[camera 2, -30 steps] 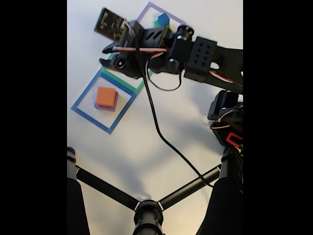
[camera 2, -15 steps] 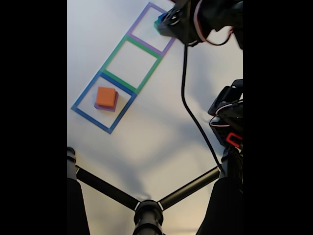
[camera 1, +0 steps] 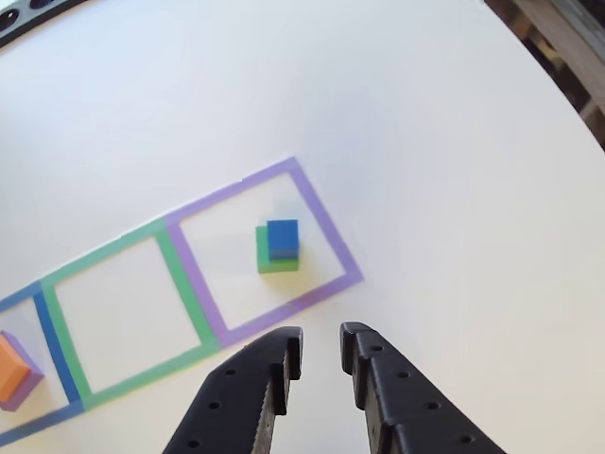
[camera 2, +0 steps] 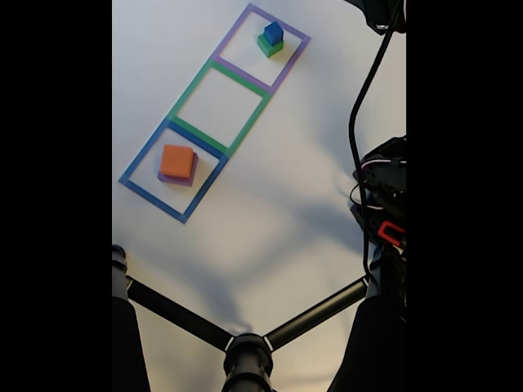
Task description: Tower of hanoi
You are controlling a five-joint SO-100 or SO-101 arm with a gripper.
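Note:
A small blue cube [camera 1: 282, 238] [camera 2: 274, 33] sits on a green cube [camera 1: 276, 261] [camera 2: 266, 47] inside the purple taped square [camera 1: 318, 213] [camera 2: 245, 18]. In the blue taped square [camera 2: 147, 147], an orange block [camera 2: 177, 161] [camera 1: 9, 367] rests on a purple block [camera 2: 186, 179]. The green taped square [camera 2: 189, 86] [camera 1: 180, 270] between them holds nothing. My gripper [camera 1: 319, 345] hovers at the near side of the purple square, open with a narrow gap and nothing between its black fingers [camera 1: 276, 364].
A black cable [camera 2: 359, 98] hangs down the right side of the fixed view. A black tripod-like stand [camera 2: 245, 351] crosses the bottom, and the arm's base [camera 2: 384, 204] stands at the right. White tabletop surrounds the squares.
The arm swung away from above the squares toward the top right edge of the fixed view. The blue-on-green stack, half covered before, now stands uncovered in the purple square.

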